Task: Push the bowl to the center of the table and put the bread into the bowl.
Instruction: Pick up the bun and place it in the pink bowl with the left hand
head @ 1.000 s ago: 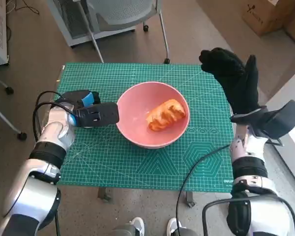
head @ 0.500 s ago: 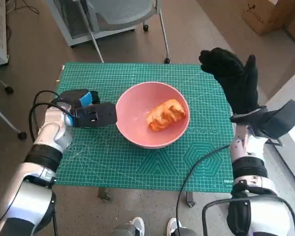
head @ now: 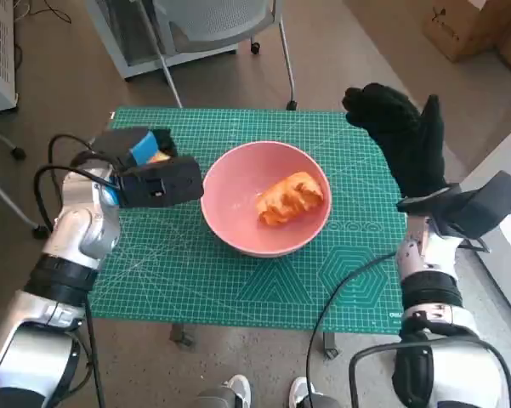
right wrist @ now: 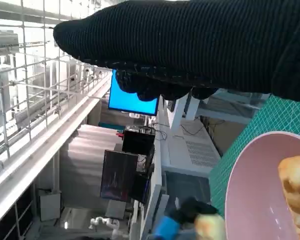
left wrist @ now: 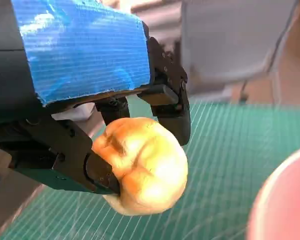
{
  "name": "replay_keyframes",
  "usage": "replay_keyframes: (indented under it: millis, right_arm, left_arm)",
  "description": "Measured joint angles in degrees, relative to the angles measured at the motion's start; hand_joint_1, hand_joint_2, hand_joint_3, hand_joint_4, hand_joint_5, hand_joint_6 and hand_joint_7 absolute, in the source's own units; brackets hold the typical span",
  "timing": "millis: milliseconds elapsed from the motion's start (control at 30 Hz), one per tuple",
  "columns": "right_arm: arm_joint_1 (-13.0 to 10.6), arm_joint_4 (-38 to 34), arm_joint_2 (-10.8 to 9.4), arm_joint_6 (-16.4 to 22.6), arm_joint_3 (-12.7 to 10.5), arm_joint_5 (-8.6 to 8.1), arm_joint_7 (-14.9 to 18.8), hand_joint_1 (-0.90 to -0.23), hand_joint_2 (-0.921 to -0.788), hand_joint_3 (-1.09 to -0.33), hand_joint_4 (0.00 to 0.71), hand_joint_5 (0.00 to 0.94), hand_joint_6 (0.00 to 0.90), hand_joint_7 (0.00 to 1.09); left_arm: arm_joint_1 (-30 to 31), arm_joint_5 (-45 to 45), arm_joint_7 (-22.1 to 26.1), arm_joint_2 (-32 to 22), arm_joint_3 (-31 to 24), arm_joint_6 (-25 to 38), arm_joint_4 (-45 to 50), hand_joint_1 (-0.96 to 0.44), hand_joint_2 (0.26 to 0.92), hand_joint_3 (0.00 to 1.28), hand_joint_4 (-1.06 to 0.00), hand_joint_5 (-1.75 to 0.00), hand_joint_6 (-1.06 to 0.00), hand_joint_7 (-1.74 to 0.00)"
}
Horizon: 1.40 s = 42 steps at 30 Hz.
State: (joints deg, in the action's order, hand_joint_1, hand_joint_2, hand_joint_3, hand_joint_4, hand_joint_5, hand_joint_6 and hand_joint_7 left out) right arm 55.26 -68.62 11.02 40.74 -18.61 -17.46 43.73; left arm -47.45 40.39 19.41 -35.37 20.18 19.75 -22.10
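Since a second ago: left hand (head: 153,180) has lifted; before it sat low, right against the bowl's left side. Head view shifted slightly too. Bowl, the bread in it and right hand (head: 404,144) look unchanged.

Left hand: black rigid fingers (left wrist: 172,105) clamped on a bread roll (left wrist: 142,167), blue tape glossy and wrinkled over the back. Roll is round, smooth, pale golden, with a soft crease down the top; the fingers grip it from both sides, and it is held above the mat (head: 195,280), beside the bowl, not over it. In the head view only a sliver of it shows next to the tape.

Bowl: pink, round, smooth matte inside, sitting about mid-table on the mat. A second bread piece (head: 291,198) lies inside it, right of middle: orange-brown, ridged, flaky crust.

Right hand: raised over the table's far-right corner, knitted black glove, fingers together, thumb apart, holding nothing.

Mat: green cutting mat with fine white grid lines, covers the tabletop.

Beyond the table: grey chair (head: 208,21) with metal legs, cardboard box (head: 459,25) on the brown floor.
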Motion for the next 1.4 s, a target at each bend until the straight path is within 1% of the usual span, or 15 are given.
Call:
replay_keyframes:
  millis: [233,500,667,800,967,1200,1400]
  right_arm:
    - [0.02,-0.28,-0.01,-0.01,0.31,0.09,-0.69,-0.644,-0.921,-0.636,0.220,0.007,0.342,0.01]
    - [0.05,-0.56,-0.12,0.00,0.66,0.22,-1.34,-0.657,-0.921,-0.636,0.226,0.007,0.345,0.01]
    - [0.06,-0.56,-0.14,0.01,0.85,0.23,-1.46,-0.659,-0.921,-0.636,0.227,0.006,0.346,0.00]
    - [0.09,-0.54,-0.26,0.02,0.94,0.28,-1.47,-0.666,-0.921,-0.636,0.228,0.005,0.347,0.00]
    - [0.11,-0.51,-0.40,0.21,1.13,0.88,-1.59,-0.674,-0.921,-0.639,0.229,0.004,0.348,0.00]
    - [0.12,-0.43,-0.44,0.99,1.12,0.97,-1.59,-0.674,-0.921,-0.643,0.226,0.002,0.345,0.00]
    - [0.12,-0.43,-0.35,1.70,1.10,1.34,-1.71,-0.671,-0.921,-0.647,0.226,0.001,0.345,0.00]
  left_arm:
    - [1.53,0.46,0.04,-0.29,-2.92,2.52,10.33,0.00,0.913,0.02,-0.79,-1.07,-0.66,-1.12]
    - [1.69,2.54,0.04,0.25,-3.09,3.07,18.19,0.00,0.912,0.02,-0.77,-1.04,-0.69,-1.14]
    - [1.45,2.73,0.04,2.24,-2.83,2.86,20.87,0.00,0.913,0.02,-0.76,-1.05,-0.70,-1.13]
    - [0.84,2.75,0.04,4.33,-1.89,2.06,21.07,0.00,0.913,0.02,-0.76,-1.07,-0.70,-1.11]
    - [-0.28,2.67,-0.07,6.92,-0.40,-0.26,19.90,0.00,0.914,0.02,-0.77,-1.07,-0.69,-1.11]
    - [-2.14,2.37,-2.41,10.81,1.01,-5.53,14.62,0.00,0.914,0.01,-0.78,-1.08,-0.68,-1.11]
    - [-3.51,2.30,-3.50,13.39,2.29,-8.59,9.12,0.00,0.916,0.01,-0.78,-1.03,-0.67,-1.16]
